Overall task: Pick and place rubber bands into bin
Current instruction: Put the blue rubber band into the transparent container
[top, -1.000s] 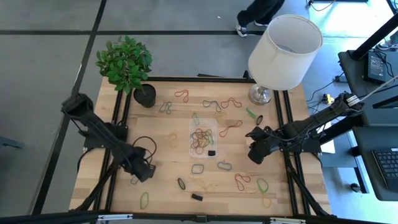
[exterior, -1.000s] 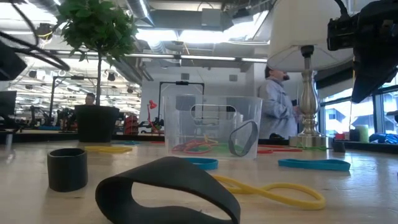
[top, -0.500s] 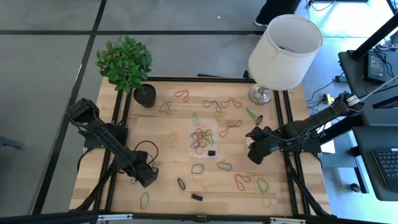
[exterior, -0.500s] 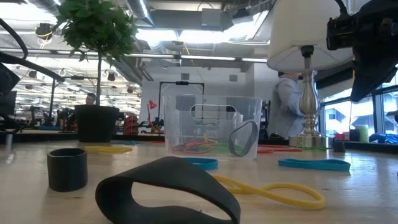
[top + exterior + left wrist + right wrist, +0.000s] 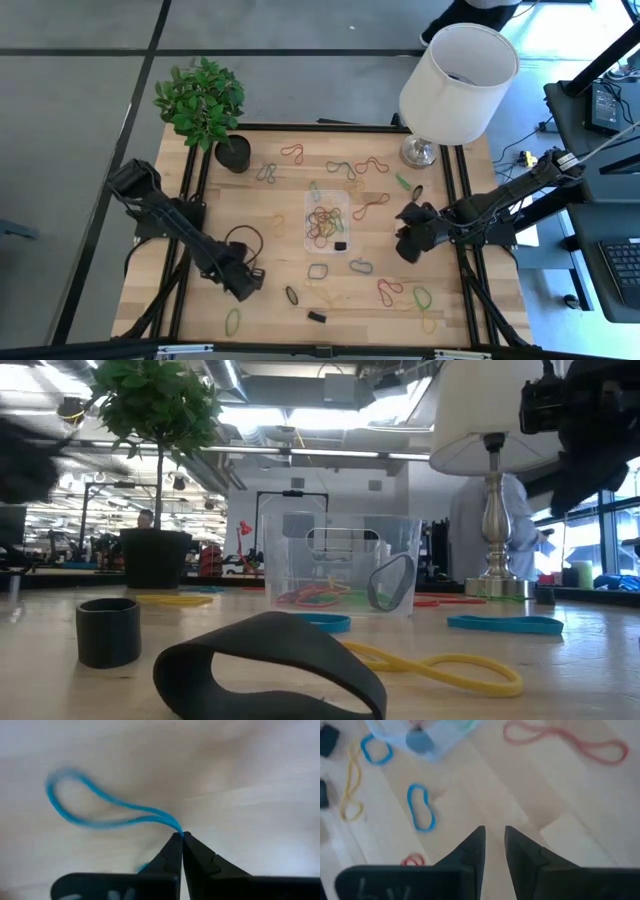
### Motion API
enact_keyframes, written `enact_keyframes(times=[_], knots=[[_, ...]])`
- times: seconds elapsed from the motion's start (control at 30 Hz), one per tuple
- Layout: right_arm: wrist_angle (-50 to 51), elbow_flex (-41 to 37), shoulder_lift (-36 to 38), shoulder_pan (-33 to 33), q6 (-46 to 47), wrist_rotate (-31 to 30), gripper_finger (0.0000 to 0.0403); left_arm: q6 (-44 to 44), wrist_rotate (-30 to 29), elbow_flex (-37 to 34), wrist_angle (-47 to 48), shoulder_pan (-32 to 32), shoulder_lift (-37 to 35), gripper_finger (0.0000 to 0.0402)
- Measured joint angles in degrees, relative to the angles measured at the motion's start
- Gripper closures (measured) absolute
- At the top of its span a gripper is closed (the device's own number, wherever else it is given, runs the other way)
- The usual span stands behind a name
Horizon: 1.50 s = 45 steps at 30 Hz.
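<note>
The clear bin stands at the table's middle with several coloured rubber bands in it; it also shows in the low view. More rubber bands lie loose around it on the wooden top. My left gripper is near the table's front left, shut on a blue rubber band. My right gripper hovers to the right of the bin. Its fingers stand open over bare wood with nothing between them. My left gripper pinches one end of the blue band's loop between its two fingertips. The rest of the loop stretches away from the fingers over the wood. Whether the band is lifted clear of the table does not show.
A black plant pot stands at the far left and a lamp at the far right. Near the front edge lie a wide black band and a black ring. A person stands beyond the table.
My left gripper has moved toward the table's right and near edges. Beyond the table the person has walked to the right, behind the lamp.
</note>
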State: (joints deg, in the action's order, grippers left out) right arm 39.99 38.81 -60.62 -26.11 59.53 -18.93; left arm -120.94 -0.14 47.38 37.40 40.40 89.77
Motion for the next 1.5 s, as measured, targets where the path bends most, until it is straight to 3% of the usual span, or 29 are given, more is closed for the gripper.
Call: enact_keyframes(times=[0.2, 0.37, 0.53, 0.77, 0.9, 1.07, 1.5], knots=[[-0.7, 0.0, 0.0, 0.1, 0.0, -4.6, 0.0326, 20.1, -15.2, 8.1, 0.1, -4.3, -1.6, 0.0399], [-1.1, 0.0, 0.0, 0.1, 0.0, -4.6, 0.0326, 44.6, -19.9, 15.9, 0.5, -10.3, -3.0, 0.0399], [-2.4, 0.0, 0.0, 0.1, 0.8, -4.6, 0.0326, 71.5, -19.2, 24.8, 0.4, -19.1, -3.3, 0.0399], [-3.4, 0.0, -0.4, 0.1, 2.1, -4.6, 0.0347, 98.8, -9.4, 35.2, 0.6, -33.3, 1.2, 0.0399], [-3.5, 0.0, -1.7, 0.1, 4.9, -4.7, 0.0393, 107.2, -2.6, 37.6, 2.0, -38.8, 5.4, 0.0399], [-3.5, 0.0, -3.6, 0.1, 8.8, -4.6, 0.0397, 113.6, 2.6, 38.2, 3.8, -42.1, 10.2, 0.0399], [-6.4, 0.0, -4.3, 0.1, 12.4, -4.6, 0.0376, 123.7, 1.6, 38.2, 5.6, -43.0, 18.1, 0.0398]])
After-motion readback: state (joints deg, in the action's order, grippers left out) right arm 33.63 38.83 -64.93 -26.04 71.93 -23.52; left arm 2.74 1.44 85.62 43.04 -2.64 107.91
